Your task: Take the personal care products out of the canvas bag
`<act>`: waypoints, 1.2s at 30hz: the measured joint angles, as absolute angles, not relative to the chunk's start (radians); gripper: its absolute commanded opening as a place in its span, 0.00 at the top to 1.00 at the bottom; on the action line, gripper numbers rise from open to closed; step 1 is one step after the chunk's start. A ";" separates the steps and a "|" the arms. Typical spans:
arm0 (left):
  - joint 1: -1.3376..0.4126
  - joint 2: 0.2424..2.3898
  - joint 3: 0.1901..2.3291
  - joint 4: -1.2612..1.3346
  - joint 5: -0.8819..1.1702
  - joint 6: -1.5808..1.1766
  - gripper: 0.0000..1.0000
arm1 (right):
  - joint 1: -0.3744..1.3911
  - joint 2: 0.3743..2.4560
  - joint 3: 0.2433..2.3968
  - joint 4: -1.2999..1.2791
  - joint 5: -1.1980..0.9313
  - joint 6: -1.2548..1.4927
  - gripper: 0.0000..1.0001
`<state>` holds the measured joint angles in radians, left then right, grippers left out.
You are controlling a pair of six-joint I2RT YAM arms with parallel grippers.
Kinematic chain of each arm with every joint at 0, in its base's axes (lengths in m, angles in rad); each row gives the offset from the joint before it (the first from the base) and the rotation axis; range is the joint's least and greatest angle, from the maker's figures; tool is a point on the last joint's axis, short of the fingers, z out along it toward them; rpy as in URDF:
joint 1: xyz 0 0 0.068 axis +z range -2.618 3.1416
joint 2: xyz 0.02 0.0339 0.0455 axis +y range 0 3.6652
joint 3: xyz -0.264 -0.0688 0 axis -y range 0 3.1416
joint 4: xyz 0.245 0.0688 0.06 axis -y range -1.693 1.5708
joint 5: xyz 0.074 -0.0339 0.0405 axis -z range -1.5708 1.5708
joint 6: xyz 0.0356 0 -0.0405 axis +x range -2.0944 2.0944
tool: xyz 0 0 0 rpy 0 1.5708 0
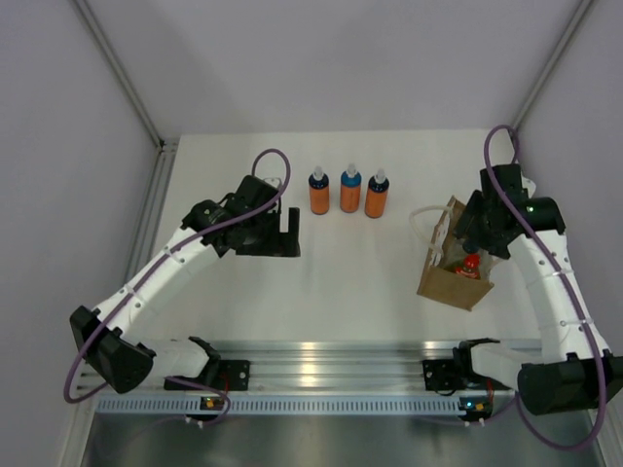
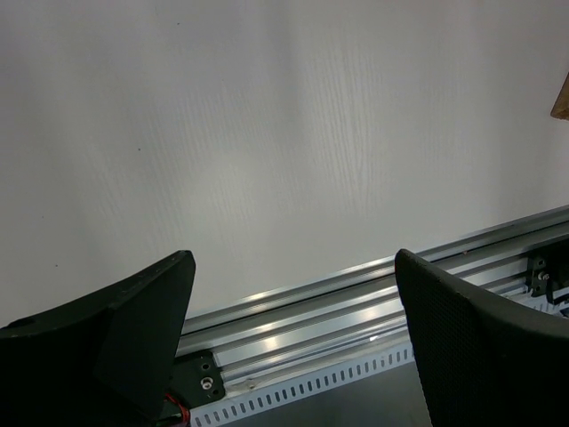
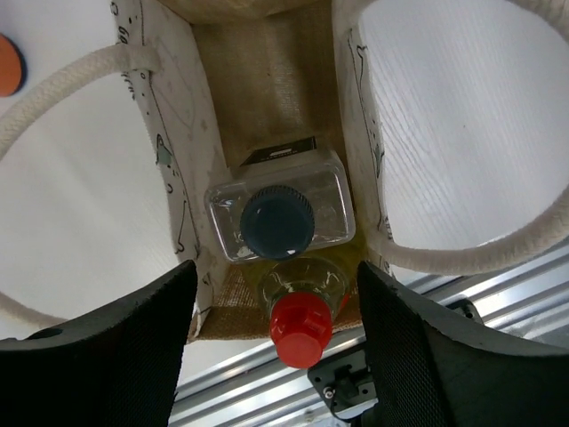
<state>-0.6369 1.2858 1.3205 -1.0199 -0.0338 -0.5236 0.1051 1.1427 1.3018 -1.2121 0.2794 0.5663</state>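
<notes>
— What is to be minded in the step in hand?

— A reach into the canvas bag [image 1: 450,280] is judged to be in hand. The right gripper [image 3: 276,277] is held released above the bag's mouth, with nothing between its fingers. It should be lowered straight down between the white rope handles [image 3: 53,93], so that neither loop is snagged, and closed around one cap only. Otherwise the soft walls could be dragged up with the bottle.

— And the left gripper [image 2: 293,267]?

— It is seen spread and empty over the table [image 2: 267,133], well apart from the bag.

— How are the products to be described?

— Three orange bottles [image 1: 350,191] are stood in a row on the table, outside the bag. Inside, a clear dark-capped bottle [image 3: 277,218] is seen upright. It is touched by a yellowish red-capped bottle [image 3: 300,327], and both are crowded toward one end.
</notes>
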 measured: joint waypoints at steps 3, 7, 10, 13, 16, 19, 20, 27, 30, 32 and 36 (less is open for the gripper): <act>-0.637 1.286 1.320 -1.019 -0.034 -0.517 0.02 | 0.102 1.145 1.274 -1.209 0.278 0.570 0.17; -0.637 1.286 1.320 -1.019 -0.030 -0.509 0.02 | 0.101 1.176 1.264 -1.201 0.273 0.542 0.01; -0.637 1.286 1.320 -1.019 -0.030 -0.503 0.02 | 0.101 1.186 1.248 -1.195 0.269 0.516 0.00; -0.637 1.285 1.319 -1.019 -0.030 -0.502 0.02 | 0.098 1.187 1.243 -1.193 0.264 0.516 0.01; -0.637 1.285 1.313 -1.016 -0.030 -0.503 0.02 | 0.093 1.188 1.243 -1.191 0.272 0.537 0.03; -0.637 1.285 1.311 -1.016 -0.026 -0.503 0.02 | 0.088 1.190 1.243 -1.190 0.292 0.597 0.04; -0.637 1.285 1.311 -1.016 -0.023 -0.503 0.02 | 0.088 1.190 1.243 -1.190 0.295 0.626 0.04; -0.637 1.274 1.309 -1.015 -0.023 -0.503 0.02 | 0.087 1.171 1.216 -1.182 0.316 0.899 0.06; -0.637 1.270 1.309 -1.015 -0.023 -0.503 0.02 | 0.087 1.160 1.202 -1.182 0.331 1.003 0.07; -0.637 1.269 1.309 -1.015 -0.023 -0.503 0.02 | 0.087 1.160 1.198 -1.180 0.344 1.053 0.08; -0.637 1.269 1.309 -1.015 -0.023 -0.503 0.02 | 0.087 1.166 1.191 -1.177 0.358 1.129 0.08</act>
